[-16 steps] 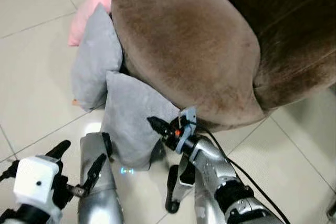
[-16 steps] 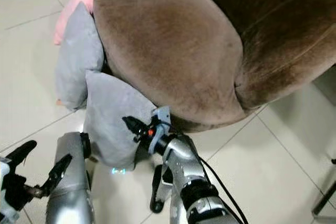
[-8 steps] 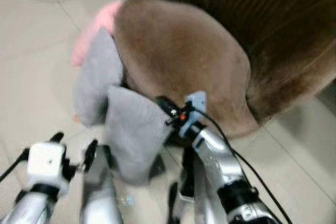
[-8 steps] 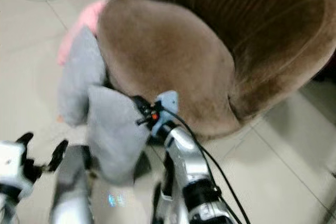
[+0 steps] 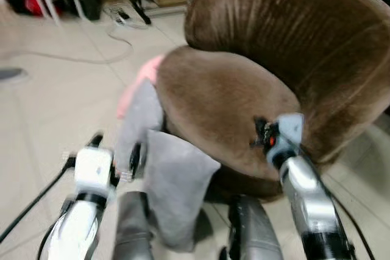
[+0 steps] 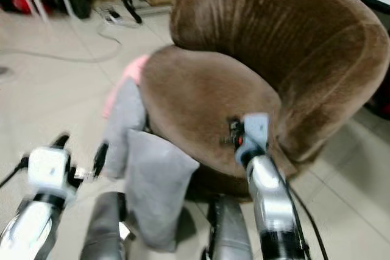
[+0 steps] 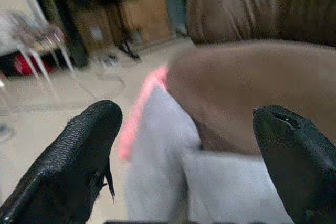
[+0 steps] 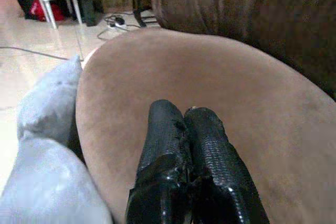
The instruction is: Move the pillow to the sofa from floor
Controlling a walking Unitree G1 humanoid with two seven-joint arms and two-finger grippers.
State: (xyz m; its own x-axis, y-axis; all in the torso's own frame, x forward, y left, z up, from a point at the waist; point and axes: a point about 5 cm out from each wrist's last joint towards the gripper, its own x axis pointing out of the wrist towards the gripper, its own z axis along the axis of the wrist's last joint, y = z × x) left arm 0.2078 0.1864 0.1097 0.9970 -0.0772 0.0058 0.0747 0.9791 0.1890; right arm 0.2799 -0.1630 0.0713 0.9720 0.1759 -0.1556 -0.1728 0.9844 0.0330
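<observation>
Two grey pillows [image 5: 177, 193] (plus one pink [image 5: 139, 83]) against sofa [image 5: 231, 108].

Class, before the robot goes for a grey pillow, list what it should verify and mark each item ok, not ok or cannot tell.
1. Left gripper open: ok.
2. Right gripper open: not ok, shut above the sofa seat.
3. Near grey pillow on the floor against the sofa: ok.
4. Seat free for a pillow: ok.
5. Left gripper facing the pillows: ok.
6. Pillow held: not ok.
</observation>
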